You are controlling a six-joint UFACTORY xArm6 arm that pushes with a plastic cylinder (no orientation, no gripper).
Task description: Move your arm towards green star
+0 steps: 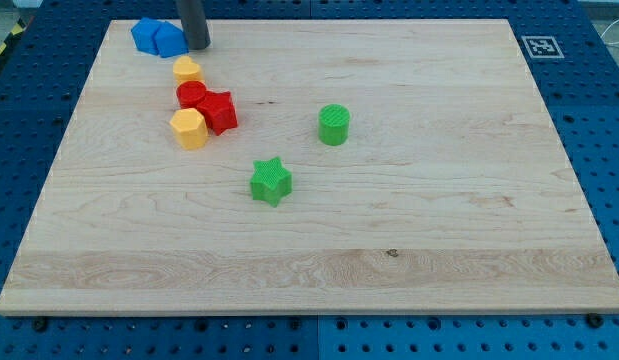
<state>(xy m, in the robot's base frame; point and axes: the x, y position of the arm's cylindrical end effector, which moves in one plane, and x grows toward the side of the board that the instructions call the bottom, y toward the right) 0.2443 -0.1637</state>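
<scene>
Tip: my tip [197,46] is sitting at the view's top left on the wooden board [439,230]; it is the lower end of a straight dark rod coming down from the view's top edge; with no claw on this arm, nothing is being clasped or let go; the rod is only resting its end on the wood
Tip and blue blocks: the tip is standing just beside the blue blocks [157,37], on their right side as viewed; whether it is touching them cannot be told
Blue blocks: two blue pieces are lying pressed together near the board's top left corner; their exact shapes are hard to make out
Yellow block, upper: a small yellow block [187,70] is lying just below the tip, towards the view's bottom; its shape is unclear
Red pieces: a red cylinder [192,95] is sitting directly under the upper yellow block; a red star-like block [218,111] is touching it on the view's right
Yellow block, lower: a yellow hexagonal block [189,129] is resting against the red pieces on their lower left
Green star: the green star [271,181] is lying near the middle of the board, well apart from the tip, down and to the view's right of the red and yellow cluster
Green cylinder: a green cylinder [334,124] is standing upright up and to the right of the green star, apart from it
Surroundings: a blue pegboard table [599,150] is showing around the board; a black and white marker [541,46] is lying at the board's top right corner
</scene>
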